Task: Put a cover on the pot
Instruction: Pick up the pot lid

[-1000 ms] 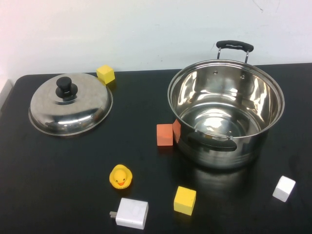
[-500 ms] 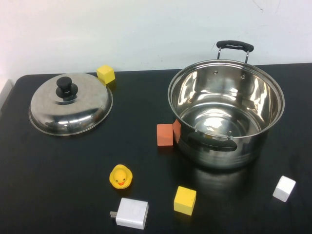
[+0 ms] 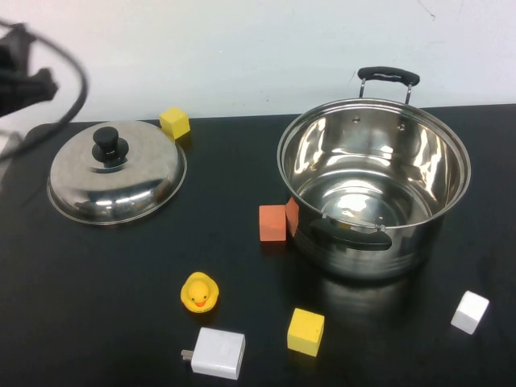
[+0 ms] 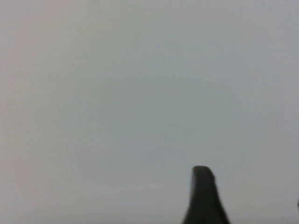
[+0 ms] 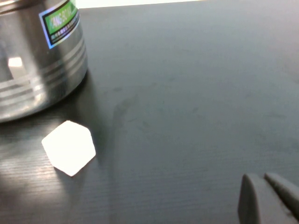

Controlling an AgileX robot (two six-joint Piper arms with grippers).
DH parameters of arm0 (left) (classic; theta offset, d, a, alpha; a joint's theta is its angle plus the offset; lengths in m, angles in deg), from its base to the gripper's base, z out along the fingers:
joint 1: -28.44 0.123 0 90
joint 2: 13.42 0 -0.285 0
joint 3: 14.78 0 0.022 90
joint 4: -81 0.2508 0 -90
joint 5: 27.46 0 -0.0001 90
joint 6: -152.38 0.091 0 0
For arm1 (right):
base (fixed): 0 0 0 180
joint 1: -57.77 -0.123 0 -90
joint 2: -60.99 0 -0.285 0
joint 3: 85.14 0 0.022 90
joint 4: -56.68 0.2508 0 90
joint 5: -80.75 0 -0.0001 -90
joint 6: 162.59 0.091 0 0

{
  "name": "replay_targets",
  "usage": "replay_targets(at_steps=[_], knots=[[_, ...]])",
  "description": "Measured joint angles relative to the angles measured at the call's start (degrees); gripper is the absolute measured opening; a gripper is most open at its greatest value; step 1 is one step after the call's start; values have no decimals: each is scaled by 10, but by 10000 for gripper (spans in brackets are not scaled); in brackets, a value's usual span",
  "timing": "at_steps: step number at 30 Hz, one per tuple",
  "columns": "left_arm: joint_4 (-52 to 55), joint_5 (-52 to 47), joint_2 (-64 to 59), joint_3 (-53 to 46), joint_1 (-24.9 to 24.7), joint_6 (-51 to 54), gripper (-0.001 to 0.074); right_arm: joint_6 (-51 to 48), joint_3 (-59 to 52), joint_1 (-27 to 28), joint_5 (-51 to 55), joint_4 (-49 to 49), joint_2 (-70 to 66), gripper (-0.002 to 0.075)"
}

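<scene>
The pot [image 3: 373, 181] is a large shiny steel stockpot with two black loop handles. It stands open and empty on the right of the black table. Its side also shows in the right wrist view [image 5: 42, 70]. The domed steel lid [image 3: 117, 173] with a black knob [image 3: 110, 143] lies on the table at the left. My left arm [image 3: 24, 81] shows blurred at the upper left edge, above and left of the lid. My left gripper [image 4: 251, 186] faces the blank wall, open and empty. My right gripper [image 5: 261, 176] is shut and empty, low over the table beside the pot.
An orange cube [image 3: 272, 222] touches the pot's left side. A yellow cube [image 3: 174, 122] sits behind the lid. A rubber duck [image 3: 199, 291], a white charger [image 3: 218, 352] and another yellow cube [image 3: 306, 331] lie near the front. A white cube [image 3: 469, 312] lies front right, also in the right wrist view [image 5: 69, 148].
My left arm has come into the high view at the upper left edge; it was out of view before. The pot, lid and small objects have not moved.
</scene>
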Motion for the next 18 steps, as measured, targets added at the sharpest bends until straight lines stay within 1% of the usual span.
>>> replay_targets(at_steps=[2, 5, 9, 15, 18], knots=[[1, -5, -49, 33, 0, -3, 417, 0, 0, 0, 0, 0, 0, -2], [3, -10, -112, 72, 0, -3, 468, 0, 0, 0, 0, 0, 0, -2], [5, -16, -191, 108, -1, -1, 487, 0, 0, 0, 0, 0, 0, -2], [6, -9, -290, 135, -1, -1, 491, 0, 0, 0, 0, 0, 0, -2], [6, -1, -340, 152, -1, -1, 508, 0, 0, 0, 0, -1, 0, -2]])
